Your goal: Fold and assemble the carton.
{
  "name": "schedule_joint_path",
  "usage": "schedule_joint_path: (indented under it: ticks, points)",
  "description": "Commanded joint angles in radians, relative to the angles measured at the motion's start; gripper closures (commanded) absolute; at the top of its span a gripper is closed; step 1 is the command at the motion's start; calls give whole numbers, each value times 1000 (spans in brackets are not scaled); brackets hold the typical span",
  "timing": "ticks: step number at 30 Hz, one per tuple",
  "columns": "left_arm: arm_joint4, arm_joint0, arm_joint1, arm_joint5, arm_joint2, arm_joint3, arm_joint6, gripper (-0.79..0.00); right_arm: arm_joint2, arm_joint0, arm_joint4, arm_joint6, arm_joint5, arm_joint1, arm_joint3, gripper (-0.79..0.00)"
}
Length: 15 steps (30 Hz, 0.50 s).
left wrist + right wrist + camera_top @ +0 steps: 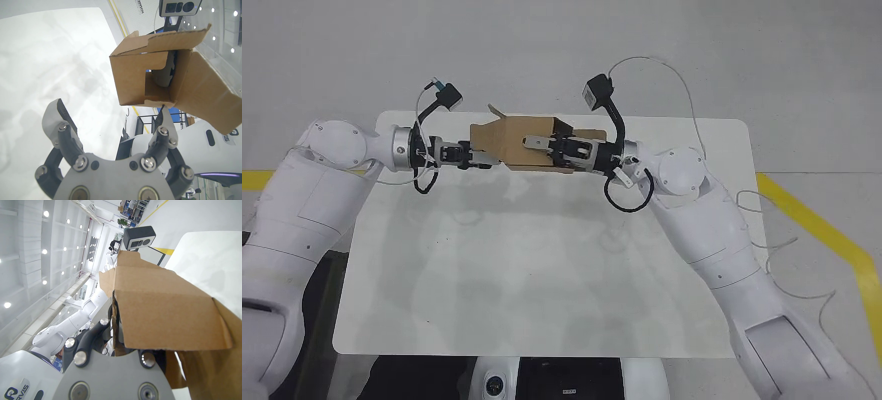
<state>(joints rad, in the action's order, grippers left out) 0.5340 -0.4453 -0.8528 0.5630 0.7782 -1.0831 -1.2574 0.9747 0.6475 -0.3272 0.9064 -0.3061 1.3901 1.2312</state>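
Carton: I saw the brown corrugated cardboard carton [527, 143] held in the air over the far edge of the white table [542, 280], between the two arms. It was partly squared up, with its end flaps not yet closed.
Right gripper: The right gripper [540, 145] was clamped on a carton wall with one finger inside the box. As I judged it, that grip alone carried the box.
Left gripper: The left gripper [111, 106] was spread wide and gripped nothing. One fingertip [164, 113] just touched a corner of the carton's open end.
Risk, skewing: A push from that single fingertip could have racked the box out of square or twisted it in the right-hand clamp, since only one wall was pinched.
Risk, flap: The long loose flap [206, 89] stuck out beside the left fingers. Closing without lining up could have caught its edge and creased it the wrong way.
Risk, drop: If the clamped wall slipped, I expected the box to fall near the table's edge, perhaps off it.
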Motion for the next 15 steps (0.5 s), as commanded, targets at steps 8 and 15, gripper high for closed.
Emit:
schedule_joint_path:
  ticks: [8, 15]
  points:
    - [-20, -4, 9, -3, 0, -20, -3, -785, -13, -10, -30, 20, -11, 8, -23, 0]
    - [-17, -6, 11, -4, -3, -25, -3, -785, -11, -11, -32, 21, -12, 8, -26, 0]
